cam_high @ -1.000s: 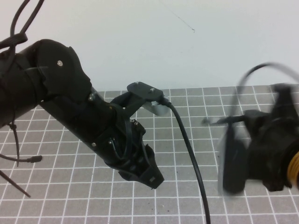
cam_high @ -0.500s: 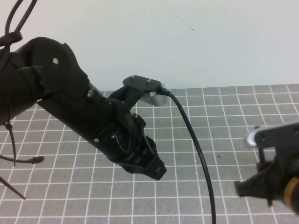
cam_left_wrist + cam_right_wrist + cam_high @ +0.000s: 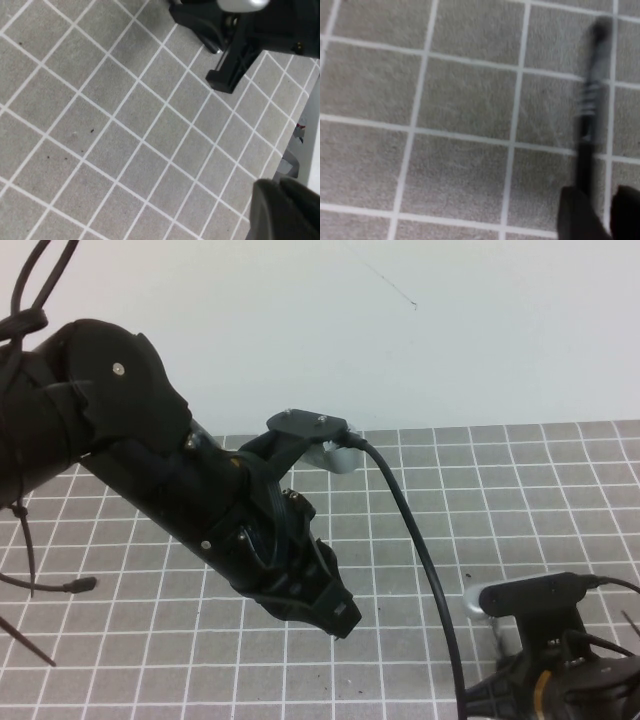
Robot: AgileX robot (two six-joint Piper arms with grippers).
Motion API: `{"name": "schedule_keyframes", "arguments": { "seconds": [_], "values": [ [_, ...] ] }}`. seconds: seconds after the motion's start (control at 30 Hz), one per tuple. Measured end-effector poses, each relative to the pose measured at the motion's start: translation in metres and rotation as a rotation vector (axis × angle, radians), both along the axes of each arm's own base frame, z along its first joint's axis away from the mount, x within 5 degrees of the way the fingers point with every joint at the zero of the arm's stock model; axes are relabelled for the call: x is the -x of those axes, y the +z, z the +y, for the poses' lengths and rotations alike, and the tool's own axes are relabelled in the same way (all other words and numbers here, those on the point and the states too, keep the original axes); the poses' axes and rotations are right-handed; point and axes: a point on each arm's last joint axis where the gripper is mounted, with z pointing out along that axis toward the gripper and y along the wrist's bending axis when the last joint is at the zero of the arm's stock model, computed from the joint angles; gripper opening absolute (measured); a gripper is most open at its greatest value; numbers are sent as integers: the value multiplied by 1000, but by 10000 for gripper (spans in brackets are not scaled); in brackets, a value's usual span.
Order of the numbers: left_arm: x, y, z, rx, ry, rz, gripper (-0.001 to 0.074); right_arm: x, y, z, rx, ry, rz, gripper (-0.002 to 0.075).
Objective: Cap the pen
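The pen (image 3: 590,112) shows no cap, so capping looks undone. The left gripper (image 3: 335,615) hovers mid-worktop (image 3: 520,490), fingers together and empty. The right gripper (image 3: 600,212), near right, has the pen between its fingers; clamped or not, I cannot tell.

Left end effector (image 3: 335,615) closed — mid-table

This looks like a robotics lab or test bench. A grey mat (image 3: 520,500) ruled in white grid squares covers the table, as on a measured work surface. A plain pale wall (image 3: 450,350) stands behind it. Two black robot arms with exposed cables (image 3: 420,550) reach over the mat.
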Motion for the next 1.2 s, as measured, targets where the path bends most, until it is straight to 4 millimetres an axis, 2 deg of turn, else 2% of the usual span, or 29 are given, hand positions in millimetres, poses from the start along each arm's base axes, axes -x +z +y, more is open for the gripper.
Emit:
{"name": "schedule_keyframes", "arguments": {
  "seconds": [0.1,0.17,0.3,0.37,0.47,0.57,0.7,0.83,0.9,1.0,1.1,1.2],
  "values": [
    [0,0,0,0,0,0,0,-1,-1,0,16,-1,-5,237],
    [0,0,0,0,-6,-5,0,-4,1,0,32,9,-24,263],
    [4,5,0,30,-8,-7,0,-6,23,-1,37,48,-115,278],
    [9,13,1,56,-7,-22,0,-6,42,-3,43,87,-182,279],
    [21,30,8,87,-8,-75,0,-2,82,-9,64,186,-323,268],
    [40,52,19,112,-10,-160,0,12,134,-22,104,298,-511,204],
    [74,83,40,142,8,-289,0,44,193,-56,124,344,-752,57],
    [106,100,61,158,67,-362,0,80,228,-95,41,274,-890,8],
    [118,99,68,181,101,-378,0,95,234,-114,9,213,-895,2],
    [135,91,78,240,157,-426,0,109,229,-138,59,145,-811,0],
    [143,68,82,299,211,-449,0,120,215,-151,132,155,-724,-1],
    [148,42,86,362,258,-477,0,126,188,-152,114,195,-666,-1]
  ]
}}
